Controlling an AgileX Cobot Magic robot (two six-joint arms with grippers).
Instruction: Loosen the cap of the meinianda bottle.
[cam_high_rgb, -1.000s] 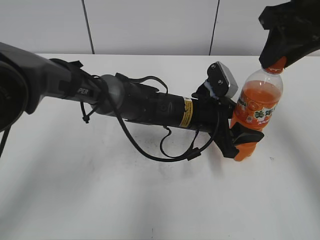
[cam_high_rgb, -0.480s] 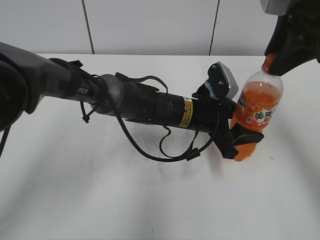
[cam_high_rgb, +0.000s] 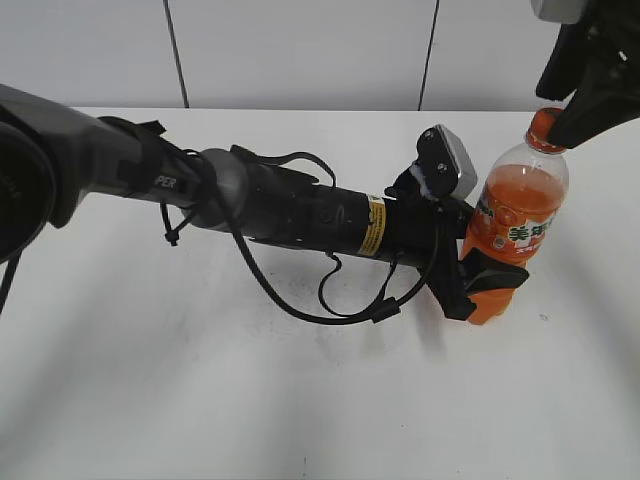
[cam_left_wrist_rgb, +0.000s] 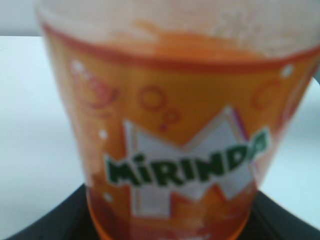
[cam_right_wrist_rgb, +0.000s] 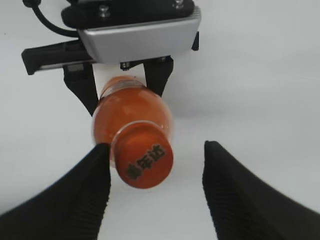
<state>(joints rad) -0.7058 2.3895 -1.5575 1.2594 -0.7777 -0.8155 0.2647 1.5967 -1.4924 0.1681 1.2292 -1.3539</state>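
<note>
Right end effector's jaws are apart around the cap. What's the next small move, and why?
Probably lift the right end effector a little and turn it back for a new grip, since it has just twisted and let go. In the right wrist view one finger sits against the cap while the other stands well clear. The left end effector clamps the meinianda bottle low on its body, so it should hold against a twist.

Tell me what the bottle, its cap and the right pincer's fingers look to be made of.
Bottle: clear, glossy plastic by the look; the orange drink shows through above a printed label.
Cap: opaque orange plastic, smooth top with dark printed characters.
Right pincer's fingers: matte black, finely ribbed pads, probably rubber or soft plastic.
</note>
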